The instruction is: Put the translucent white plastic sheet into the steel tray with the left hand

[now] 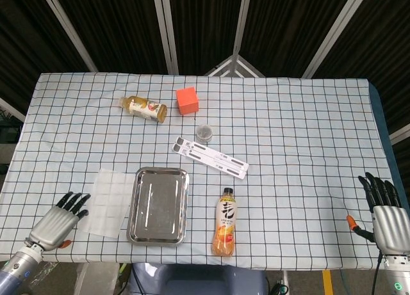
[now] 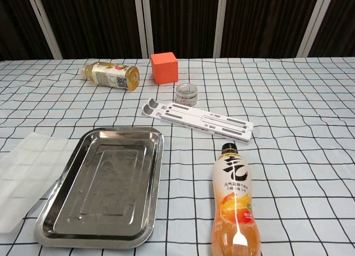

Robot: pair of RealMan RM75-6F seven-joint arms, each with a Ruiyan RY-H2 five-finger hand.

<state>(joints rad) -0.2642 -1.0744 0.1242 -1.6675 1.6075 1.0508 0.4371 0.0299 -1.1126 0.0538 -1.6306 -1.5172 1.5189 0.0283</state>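
From the head view, the steel tray [image 1: 158, 205] serves as the landmark. The translucent white plastic sheet [image 1: 105, 201] lies flat on the checked cloth just left of the tray, its edge close beside the tray's rim, not in it. The left hand [image 1: 58, 220] hovers left of the sheet, near its lower corner, fingers spread and holding nothing. The right hand [image 1: 387, 215] sits far right of the tray at the table's edge, fingers apart, empty.

From the chest view, neither hand shows. The sheet [image 2: 25, 174] lies left of the tray [image 2: 105, 186], apparently untouched.

The step in hand looks like the approach. The next move likely calls for working a thin flat sheet's edge up off the cloth to grip it.
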